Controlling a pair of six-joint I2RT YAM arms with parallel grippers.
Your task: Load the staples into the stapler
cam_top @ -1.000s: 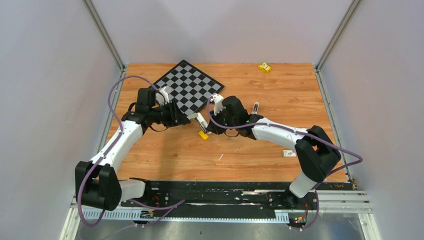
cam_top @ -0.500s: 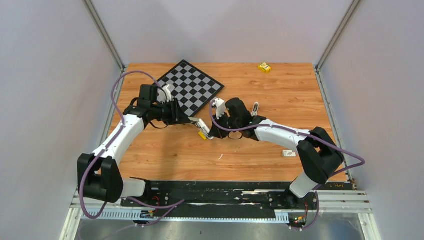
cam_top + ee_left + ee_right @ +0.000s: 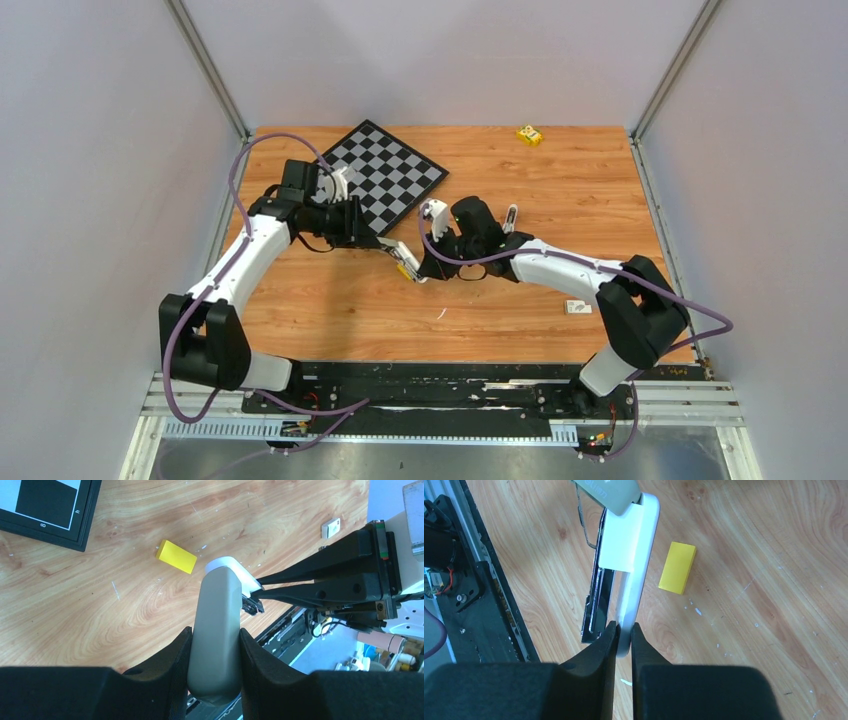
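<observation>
Your left gripper (image 3: 215, 632) is clamped on the stapler (image 3: 216, 600), with 1 finger on each side of the rounded grey-olive top. From the other side, your right gripper (image 3: 623, 626) is pinched tight on the end of the stapler's white lower piece (image 3: 640, 545), with no gap at either finger. So both claws are closed on the same thing, 1 at each end.

The stapler sits between the 2 arms, about mid-table (image 3: 560, 180) and just off the near corner of the checkerboard (image 3: 378, 172). In the right wrist view it's hinged open. The olive top angles away at the far end, and the shiny metal tray (image 3: 595, 607) runs alongside the white piece.

The yellow block (image 3: 677, 567) lies flat on the wood just beside the stapler, not touching it or either gripper. The small white box (image 3: 331, 528) is well apart, out toward the right arm's side. I can't tell from these views whether the tray has anything in it.
</observation>
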